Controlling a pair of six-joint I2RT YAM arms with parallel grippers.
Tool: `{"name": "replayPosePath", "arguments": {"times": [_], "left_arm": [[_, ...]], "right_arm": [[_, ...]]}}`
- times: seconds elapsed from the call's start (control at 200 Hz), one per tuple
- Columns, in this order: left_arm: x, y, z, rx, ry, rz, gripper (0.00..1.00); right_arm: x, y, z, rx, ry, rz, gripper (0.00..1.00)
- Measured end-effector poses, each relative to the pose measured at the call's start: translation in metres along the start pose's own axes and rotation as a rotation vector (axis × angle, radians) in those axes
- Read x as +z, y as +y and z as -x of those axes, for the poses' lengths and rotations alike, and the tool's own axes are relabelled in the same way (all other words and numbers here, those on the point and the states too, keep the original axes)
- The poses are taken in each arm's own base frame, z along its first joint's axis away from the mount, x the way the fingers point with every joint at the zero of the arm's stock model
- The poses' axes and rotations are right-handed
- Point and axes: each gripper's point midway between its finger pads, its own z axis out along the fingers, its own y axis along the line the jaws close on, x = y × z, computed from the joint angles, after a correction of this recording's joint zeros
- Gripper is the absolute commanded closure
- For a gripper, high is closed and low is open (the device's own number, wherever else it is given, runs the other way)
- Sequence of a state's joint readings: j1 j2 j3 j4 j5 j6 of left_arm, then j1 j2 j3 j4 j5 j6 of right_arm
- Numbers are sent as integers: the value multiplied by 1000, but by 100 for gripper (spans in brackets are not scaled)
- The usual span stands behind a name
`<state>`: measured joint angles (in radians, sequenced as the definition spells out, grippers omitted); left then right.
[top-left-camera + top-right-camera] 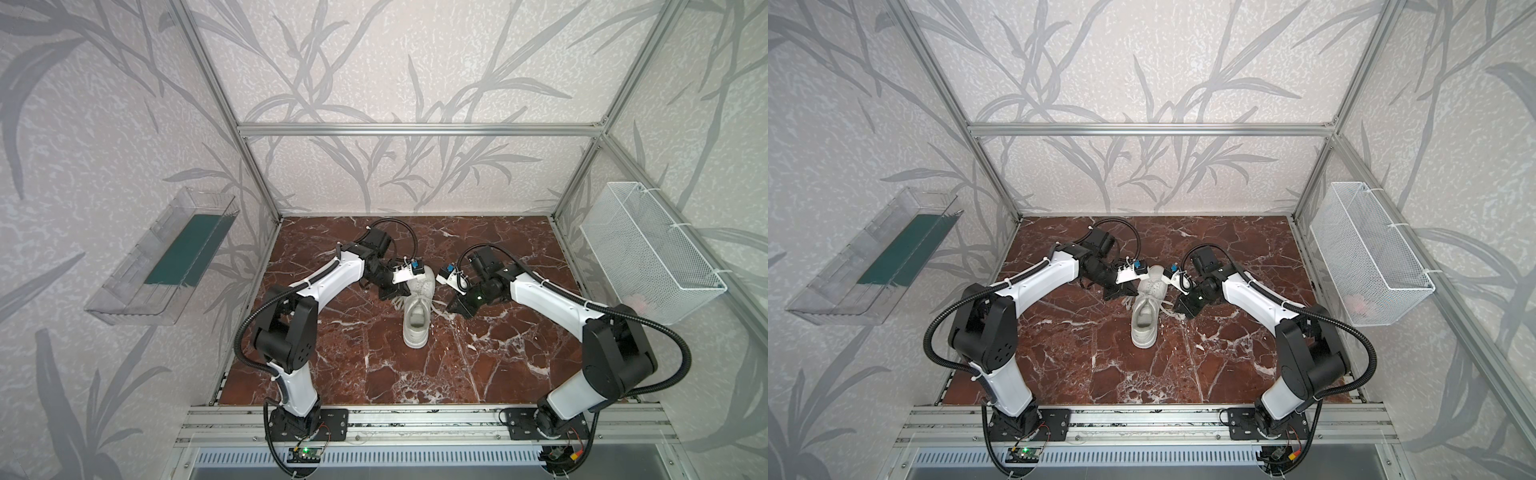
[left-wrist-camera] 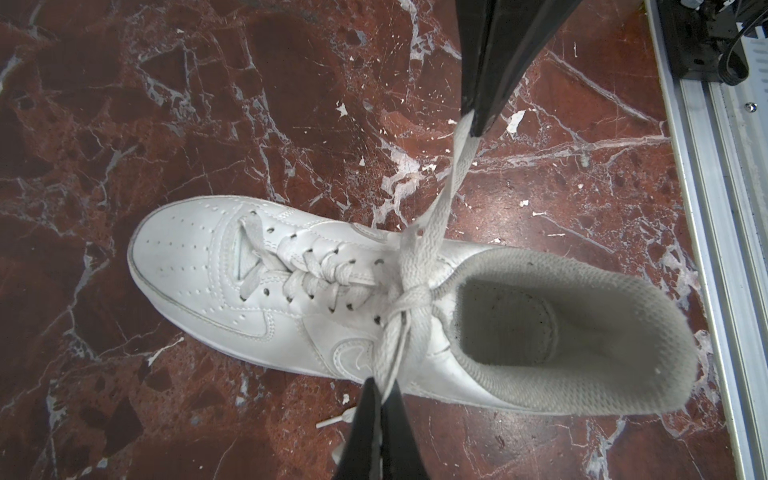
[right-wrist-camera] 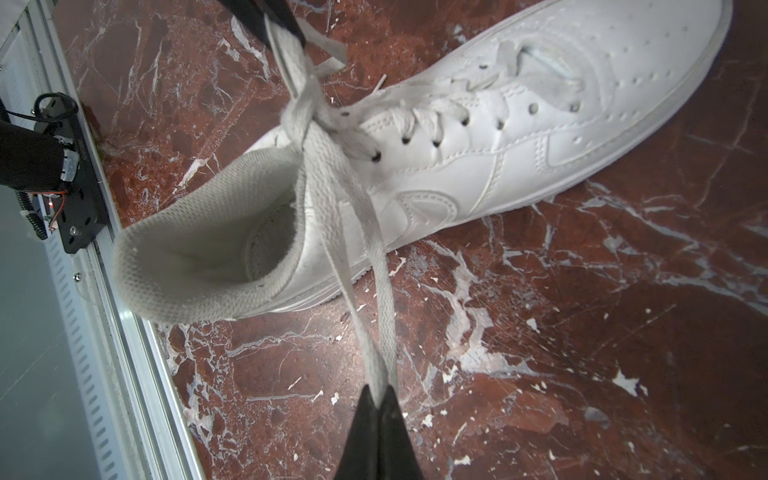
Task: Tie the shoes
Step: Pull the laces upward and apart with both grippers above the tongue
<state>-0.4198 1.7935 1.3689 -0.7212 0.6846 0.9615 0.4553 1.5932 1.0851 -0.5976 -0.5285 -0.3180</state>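
on tbl [image 1: 374, 374]: 1 sneaker [image 1: 417, 322]

Twin overhead views, two close wrist views — sneaker [image 2: 187, 249] shared

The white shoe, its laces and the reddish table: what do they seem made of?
Shoe: smooth leather or a synthetic lookalike, matte white, with stitched seams and punched holes. Its lining: grey-white knitted mesh, visibly textured. Laces: flat woven fabric, probably cotton or polyester, slightly fuzzy. Table: looks like polished red-brown marble with white veins, though possibly a printed surface.
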Motion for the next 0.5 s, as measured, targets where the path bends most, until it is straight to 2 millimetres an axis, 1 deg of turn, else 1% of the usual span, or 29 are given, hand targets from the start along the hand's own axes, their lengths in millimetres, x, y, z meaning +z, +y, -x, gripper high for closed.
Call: {"name": "replayPosePath", "arguments": {"times": [0.13,0.32,0.5], "left_arm": [[1,0,-3,-9,11,-3,100],[5,-2,-9,-18,26,-19,100],[9,-2,-12,-25,32,-28,100]], "right_arm": [[0,-4,-5,16,9,-8,100],[2,-9,-17,57,22,-12,100],[-1,-12,-18,70,7,-19,100]]}}
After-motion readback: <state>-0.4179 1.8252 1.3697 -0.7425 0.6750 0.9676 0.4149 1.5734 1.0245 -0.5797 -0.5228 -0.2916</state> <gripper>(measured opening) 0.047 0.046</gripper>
